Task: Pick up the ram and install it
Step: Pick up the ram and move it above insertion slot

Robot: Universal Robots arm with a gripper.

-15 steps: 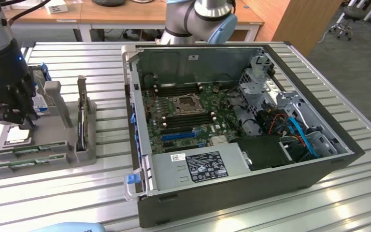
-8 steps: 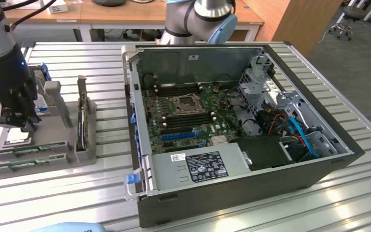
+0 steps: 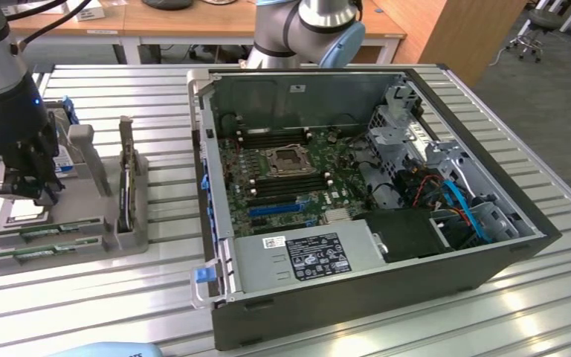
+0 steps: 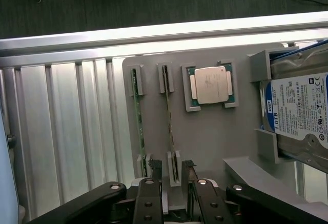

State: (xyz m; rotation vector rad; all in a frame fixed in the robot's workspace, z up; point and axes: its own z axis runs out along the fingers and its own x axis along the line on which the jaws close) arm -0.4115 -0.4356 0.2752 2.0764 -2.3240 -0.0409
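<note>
On grey plastic fixture tray (image 4: 215, 137), the ram (image 4: 169, 121), a long thin green circuit-board stick, stands on edge in end slots. It sits just beside a second green stick (image 4: 137, 121) and near the square silver processor chip (image 4: 210, 84). The hard drive w/ blue-and-white label (image 4: 300, 111) is further along the tray.

Black two-finger gripper (image 4: 172, 168) is spread open and holds nothing. Its fingers (image 4: 156, 172) are still above the ram's near end, not down beside its flat faces. Key relation: the ram's long axis runs straight away from the fingers, so the jaw gap spans its thin width, not its length. The tips are above the top edge, not level w/ it.

In the exterior view, tray and gripper are at the exterior view's left, well apart from the open black computer case (image 3: 365, 297).
</note>
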